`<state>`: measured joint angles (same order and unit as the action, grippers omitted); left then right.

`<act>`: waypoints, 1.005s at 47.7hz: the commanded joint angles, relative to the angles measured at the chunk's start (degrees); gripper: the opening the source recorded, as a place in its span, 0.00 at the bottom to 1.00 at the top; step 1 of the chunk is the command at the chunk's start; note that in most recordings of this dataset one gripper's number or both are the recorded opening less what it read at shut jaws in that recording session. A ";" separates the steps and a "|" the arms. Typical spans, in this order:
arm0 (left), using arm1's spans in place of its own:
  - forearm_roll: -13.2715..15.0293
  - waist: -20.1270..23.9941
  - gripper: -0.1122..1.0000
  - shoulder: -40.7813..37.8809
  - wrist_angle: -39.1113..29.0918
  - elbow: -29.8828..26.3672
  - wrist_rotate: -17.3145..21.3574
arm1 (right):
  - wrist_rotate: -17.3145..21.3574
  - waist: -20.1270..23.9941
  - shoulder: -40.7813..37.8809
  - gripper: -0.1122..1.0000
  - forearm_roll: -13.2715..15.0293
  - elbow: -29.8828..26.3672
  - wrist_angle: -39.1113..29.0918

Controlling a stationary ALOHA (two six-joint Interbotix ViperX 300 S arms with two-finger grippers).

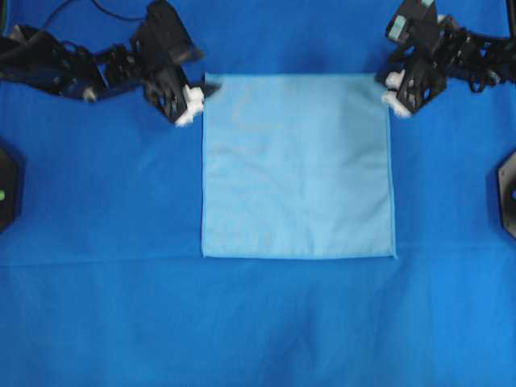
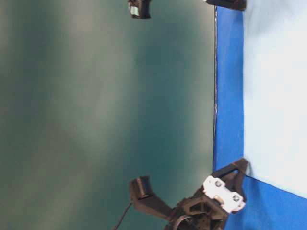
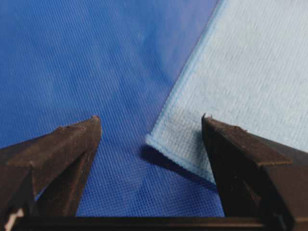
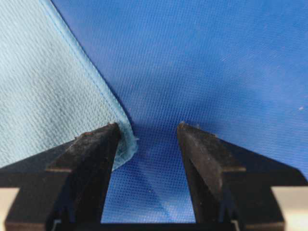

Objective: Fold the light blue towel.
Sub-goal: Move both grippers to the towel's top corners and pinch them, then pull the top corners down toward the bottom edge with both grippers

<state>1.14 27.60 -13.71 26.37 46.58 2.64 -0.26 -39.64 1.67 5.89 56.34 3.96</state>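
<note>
Two robot hands poise at the top corners of the light blue towel (image 1: pixel 298 165), spread flat at the frame's centre on the blue surface (image 1: pixel 97 306), the fold apparently not yet begun. The left hand (image 1: pixel 193 101) and right hand (image 1: pixel 393 90) both stand released, grasping nothing. Next, each likely must clench its corner, which lies between its fingers.
</note>
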 commanded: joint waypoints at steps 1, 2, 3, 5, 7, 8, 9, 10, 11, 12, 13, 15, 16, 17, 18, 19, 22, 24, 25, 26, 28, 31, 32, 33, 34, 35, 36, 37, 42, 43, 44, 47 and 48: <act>0.00 -0.18 0.82 0.26 0.44 -1.05 0.18 | -0.09 -0.26 0.00 0.61 0.09 -0.70 0.44; 0.00 -0.18 0.81 0.18 0.26 -1.05 0.18 | -0.09 -0.26 0.00 0.60 0.09 -0.70 0.44; 0.00 -0.18 0.81 0.26 0.00 -1.05 0.18 | -0.09 -0.26 0.00 0.60 0.09 -0.62 0.44; 0.00 -0.18 0.79 0.26 -0.70 -1.14 0.18 | -0.09 -0.26 0.00 0.59 0.09 -0.62 0.44; 0.00 -0.18 0.76 0.26 -1.58 -1.14 0.18 | -0.09 -0.26 0.00 0.57 0.09 -0.62 0.35; 0.00 -0.26 0.74 0.18 -2.11 -1.32 0.26 | -0.09 -0.26 0.00 0.54 0.09 -0.62 0.26; 0.00 -0.26 0.71 0.18 -2.64 -1.41 0.35 | -0.09 -0.26 0.00 0.51 0.09 -0.62 0.26; 0.00 -0.26 0.67 0.18 -3.16 -1.49 0.44 | -0.09 -0.26 0.00 0.47 0.09 -0.62 0.26; -0.09 -0.26 0.63 0.09 -3.96 -1.67 0.62 | -0.09 -0.26 0.00 0.43 0.09 -0.62 0.18; -0.09 -0.26 0.58 0.09 -4.39 -1.85 0.88 | -0.18 -0.26 0.00 0.39 0.09 -0.62 0.18; -0.09 -0.26 0.52 0.09 -4.83 -2.02 1.23 | -0.18 -0.26 0.00 0.34 0.09 -0.62 0.18; -0.09 -0.44 0.42 0.00 -5.54 -2.20 2.11 | -0.18 -0.26 0.00 0.23 0.09 -0.70 0.09; -0.09 -0.53 0.36 0.00 -5.89 -2.29 2.64 | -0.18 -0.26 0.00 0.18 0.09 -0.62 0.09; -0.09 -0.62 0.30 0.00 -6.06 -2.37 3.08 | -0.18 -0.26 0.00 0.13 0.09 -0.62 0.00; -0.09 -0.70 0.25 -0.09 -6.24 -2.46 3.43 | -0.18 -0.26 0.00 0.11 0.09 -0.62 0.00; -0.09 -0.79 0.21 -0.18 -6.42 -2.64 3.60 | -0.18 -0.18 0.00 0.11 0.09 -0.62 0.00; -0.09 -0.97 0.11 -0.18 -6.68 -3.08 3.69 | -0.18 -0.26 0.00 0.11 0.09 -0.62 0.00; -0.09 -1.05 0.12 -0.26 -6.86 -3.25 3.69 | -0.18 -0.26 0.00 0.11 0.09 -0.70 0.00; -0.09 -1.05 0.12 -0.26 -6.86 -3.25 3.78 | -0.18 -0.26 0.00 0.11 0.09 -0.70 0.00; -0.09 -1.14 0.12 -0.26 -6.94 -3.34 3.78 | -0.18 -0.26 0.00 0.11 0.09 -0.70 0.00; -0.09 -1.14 0.12 -0.26 -7.12 -3.43 3.96 | -0.18 -0.26 0.00 0.11 0.09 -0.79 0.00; -0.09 -1.14 0.12 0.09 -7.56 -3.52 4.22 | -0.18 -0.26 0.09 0.11 0.09 -0.88 0.00; -0.09 -1.14 0.11 0.26 -7.82 -3.52 4.39 | -0.09 -0.26 0.18 0.11 0.09 -0.97 0.00; -0.09 -1.14 0.12 0.53 -8.17 -3.52 4.57 | -0.09 -0.26 0.26 0.11 0.09 -0.97 0.00; -0.09 -1.14 0.12 0.88 -8.53 -3.60 4.75 | -0.09 -0.26 0.53 0.11 0.09 -1.05 -0.09; -0.09 -1.14 0.12 1.23 -8.96 -3.69 4.83 | -0.09 -0.26 0.79 0.11 0.09 -1.14 -0.18; -0.09 -1.14 0.12 1.58 -9.49 -3.78 4.83 | -0.09 -0.26 1.32 0.11 0.09 -1.14 -0.44; -0.09 -1.14 0.11 2.29 -10.28 -3.87 4.83 | -0.09 -0.26 1.76 0.11 0.09 -1.23 -0.62; 0.00 -1.14 0.12 4.92 -12.83 -4.13 4.92 | -0.09 -0.26 4.66 0.11 0.09 -1.41 -2.20; 0.00 -1.14 0.12 5.45 -13.10 -4.13 4.92 | -0.09 -0.26 5.27 0.11 0.09 -1.49 -2.55; -0.09 -1.14 0.11 5.98 -13.18 -4.04 4.92 | -0.09 -0.26 6.33 0.11 0.09 -1.49 -2.99; 0.00 -1.14 0.12 7.12 -13.54 -4.04 5.01 | -0.09 -0.26 8.26 0.11 0.09 -1.49 -3.78; 0.00 -1.14 0.11 7.38 -13.54 -3.96 5.10 | -0.09 -0.26 8.79 0.11 0.09 -1.49 -4.04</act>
<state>1.05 26.46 -9.23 13.01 43.24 7.65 -0.44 -39.64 7.38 5.89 55.72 0.62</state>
